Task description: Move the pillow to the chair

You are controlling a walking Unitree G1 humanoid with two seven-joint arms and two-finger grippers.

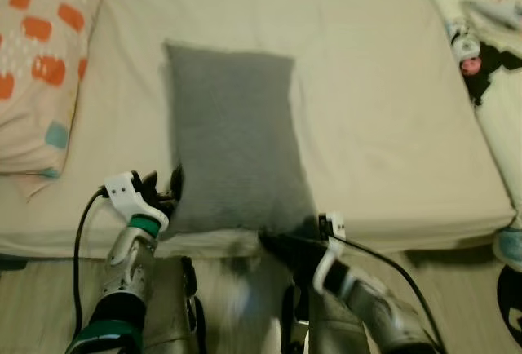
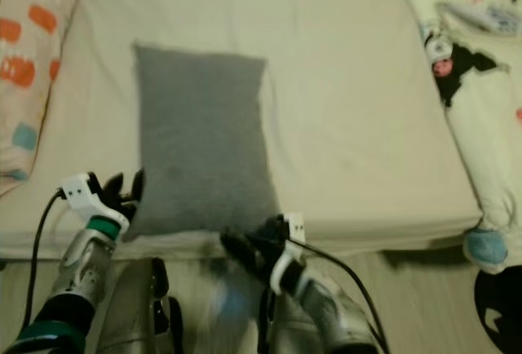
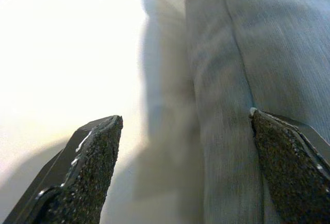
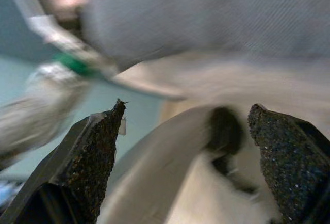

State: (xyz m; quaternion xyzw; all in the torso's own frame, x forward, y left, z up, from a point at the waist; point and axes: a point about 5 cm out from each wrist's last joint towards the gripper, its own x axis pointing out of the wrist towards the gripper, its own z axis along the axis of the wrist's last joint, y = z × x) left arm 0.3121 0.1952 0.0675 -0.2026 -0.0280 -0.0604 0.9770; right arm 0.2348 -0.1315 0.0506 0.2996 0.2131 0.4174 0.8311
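Observation:
A grey rectangular pillow (image 1: 232, 134) lies flat on the beige bed sheet (image 1: 383, 109), its near edge at the mattress front. My left gripper (image 1: 163, 184) is at the pillow's near left corner. In the left wrist view this gripper (image 3: 185, 172) is open, with the pillow's side seam (image 3: 242, 79) running between the fingers. My right gripper (image 1: 281, 244) is low at the mattress edge, just under the pillow's near right corner. It is open in the right wrist view (image 4: 185, 152), with the pillow (image 4: 206, 12) above it. That view is blurred.
A cream pillow with orange patches (image 1: 41, 60) lies on the bed at the left. A blanket with cartoon prints (image 1: 489, 36) hangs over the bed's right side. Wooden floor (image 1: 236, 289) lies between me and the mattress front.

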